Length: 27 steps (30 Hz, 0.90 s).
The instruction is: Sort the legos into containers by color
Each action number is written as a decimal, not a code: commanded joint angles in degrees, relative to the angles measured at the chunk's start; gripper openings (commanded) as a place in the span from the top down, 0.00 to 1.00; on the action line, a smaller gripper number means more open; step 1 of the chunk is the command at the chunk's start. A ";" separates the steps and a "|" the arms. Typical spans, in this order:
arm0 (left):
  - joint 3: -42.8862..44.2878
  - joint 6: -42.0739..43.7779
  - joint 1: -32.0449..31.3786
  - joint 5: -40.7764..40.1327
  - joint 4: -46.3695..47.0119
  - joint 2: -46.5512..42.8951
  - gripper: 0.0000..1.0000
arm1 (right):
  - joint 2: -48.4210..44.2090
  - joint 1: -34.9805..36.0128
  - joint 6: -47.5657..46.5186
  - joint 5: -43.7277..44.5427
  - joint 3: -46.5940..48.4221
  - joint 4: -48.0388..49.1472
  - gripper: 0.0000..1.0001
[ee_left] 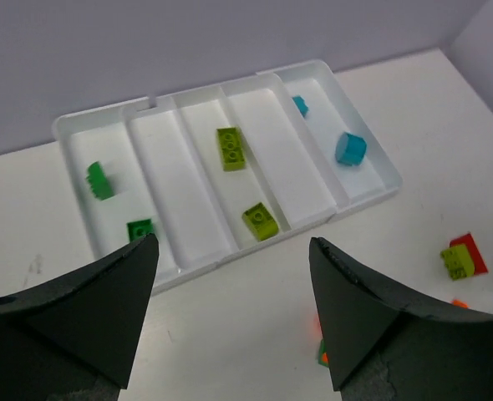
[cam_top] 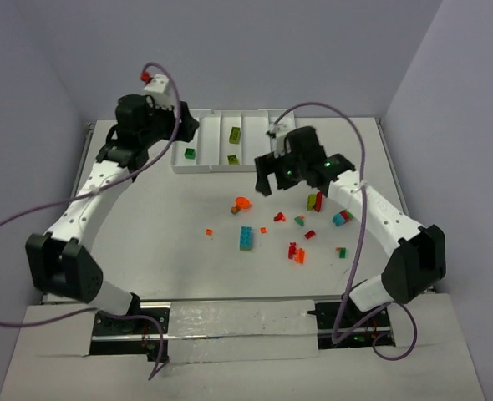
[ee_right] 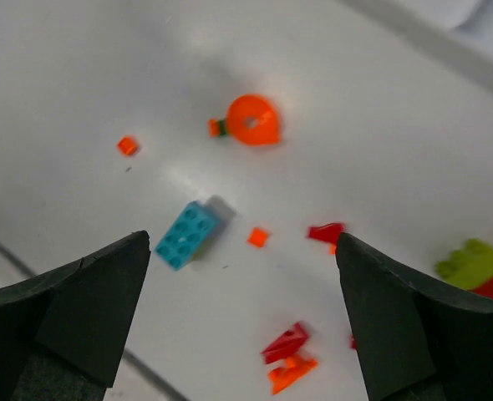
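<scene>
Legos [cam_top: 246,238] litter the desk's [cam_top: 188,259] middle; green, lime and seemingly teal ones sit in the far-edge tray [ee_left: 175,192]. Left jaws and right jaws gape empty.

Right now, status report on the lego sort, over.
Left gripper open, empty, by tray. Right gripper open, empty, above loose legos. Six sorted legos in tray. No obstruction seen.
</scene>
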 commanded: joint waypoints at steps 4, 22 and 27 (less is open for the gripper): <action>-10.34 -11.09 3.27 -10.43 -10.98 -10.72 0.14 | 7.28 11.13 14.85 4.44 -1.88 -7.23 0.01; -19.68 -11.00 6.99 -10.22 -7.13 -15.62 0.12 | 23.78 14.44 20.20 -1.22 1.60 -9.19 0.10; -20.34 -10.98 7.21 -10.10 -6.48 -15.09 0.12 | 23.64 14.36 19.71 -0.72 1.23 -9.24 0.24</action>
